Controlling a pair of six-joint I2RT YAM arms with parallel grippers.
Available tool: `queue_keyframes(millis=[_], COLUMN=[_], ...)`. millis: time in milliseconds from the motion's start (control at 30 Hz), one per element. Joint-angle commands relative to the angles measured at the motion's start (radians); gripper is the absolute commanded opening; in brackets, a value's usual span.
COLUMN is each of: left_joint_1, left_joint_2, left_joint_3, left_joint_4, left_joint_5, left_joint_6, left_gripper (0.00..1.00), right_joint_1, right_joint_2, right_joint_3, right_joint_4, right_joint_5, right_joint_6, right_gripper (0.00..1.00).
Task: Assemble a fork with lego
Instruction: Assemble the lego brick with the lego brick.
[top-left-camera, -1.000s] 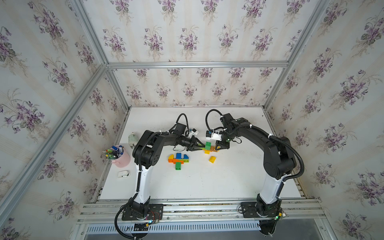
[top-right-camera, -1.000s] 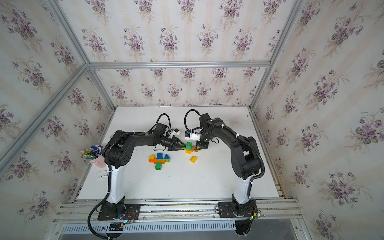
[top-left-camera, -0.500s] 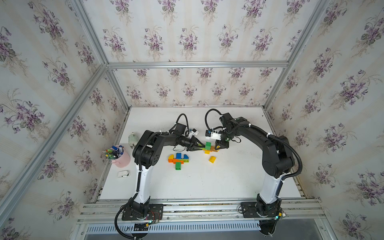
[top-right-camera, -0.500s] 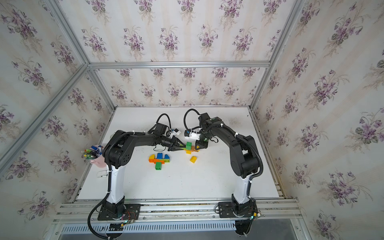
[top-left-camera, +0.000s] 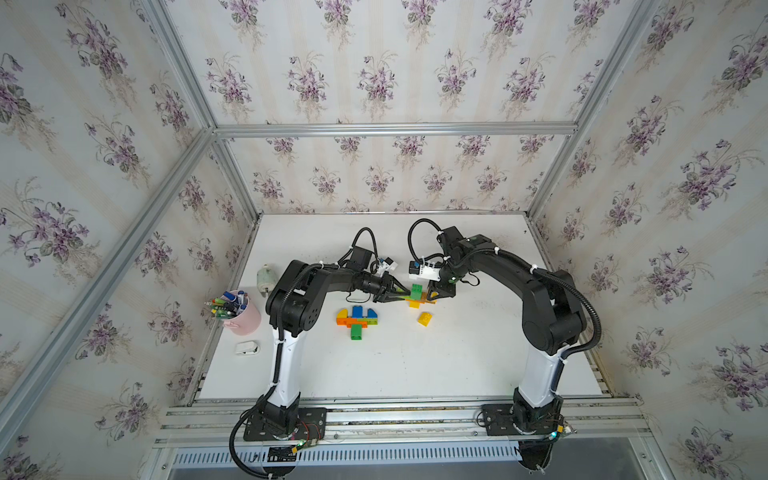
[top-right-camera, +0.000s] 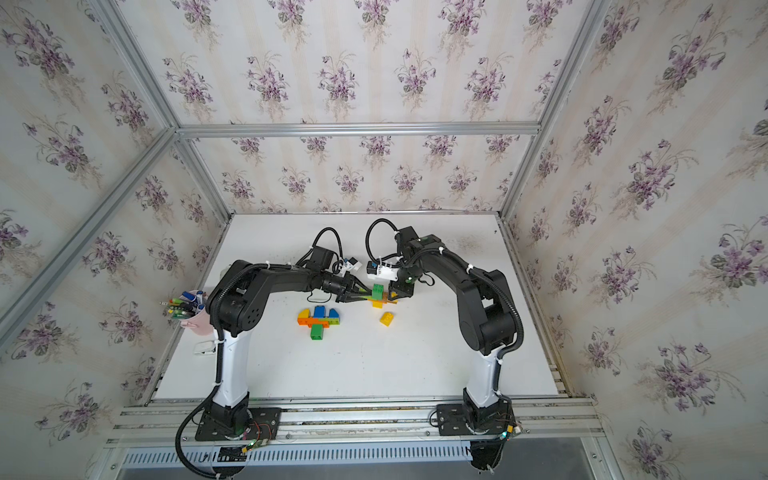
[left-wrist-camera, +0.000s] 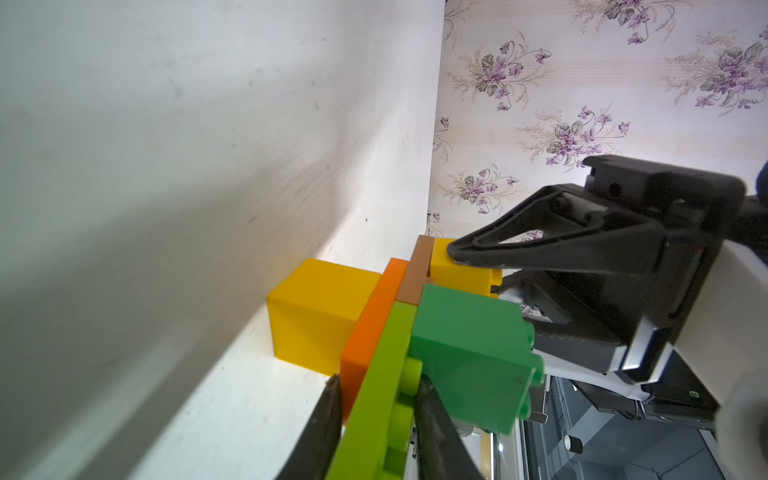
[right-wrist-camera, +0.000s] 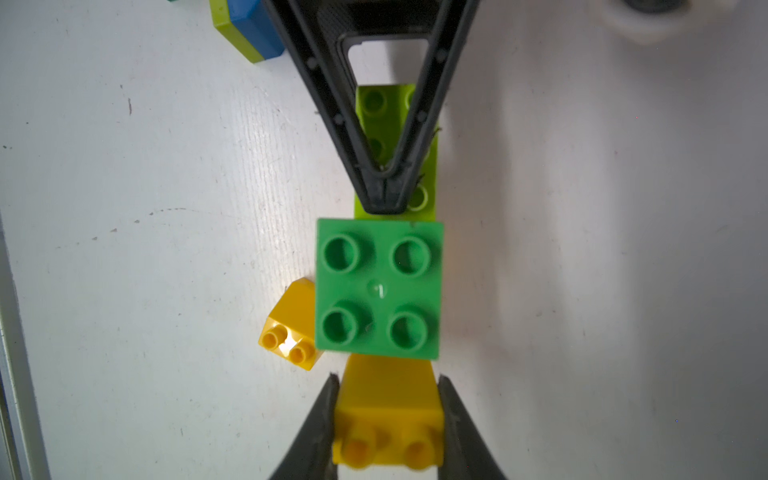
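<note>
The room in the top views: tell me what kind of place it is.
Probably a robot test cell, not a home: aluminium framing holds floral wallpaper panels, and both arms bolt to a slotted rail along a white table.

near table (top-left-camera: 415, 374) open | obstacle: loose yellow brick (top-left-camera: 424, 318) by held lego (top-left-camera: 415, 293)

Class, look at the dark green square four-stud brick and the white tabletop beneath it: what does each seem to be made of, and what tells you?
Dark green square four-stud brick: seemingly moulded plastic, smooth and slightly glossy; even colour, hollow round studs, a small central moulding mark. White tabletop: probably painted or laminated board, matte; scuffs, specks and faint grain-like streaks show, so the material stays uncertain.
</note>
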Motion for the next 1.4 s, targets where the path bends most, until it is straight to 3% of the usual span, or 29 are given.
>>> queue_keyframes(millis=[0,767,1367], left_joint_1=[-0.002,0.002,0.002], left_joint_2=[0.021,0.027,0.004], left_joint_3=[-0.014,-0.025,-0.017], left_joint_4=[-0.119,-0.127,-0.130], left_joint_5=[-0.156,-0.156,-0.150], left_joint_6=[0.030,0.046,0.048], left_gripper=[0.26,0.25,0.32], right_joint_1=[0.004,0.003,0.008], right_joint_2=[0.019,0.014,0.021], right_joint_3=[-0.013,-0.120,0.000], right_joint_4=[-0.041,0.052,0.005], right_joint_5=[0.057,0.111,0.082], right_joint_6=[-0.006,0.023,0.043], right_gripper=[0.07,0.07,0.07])
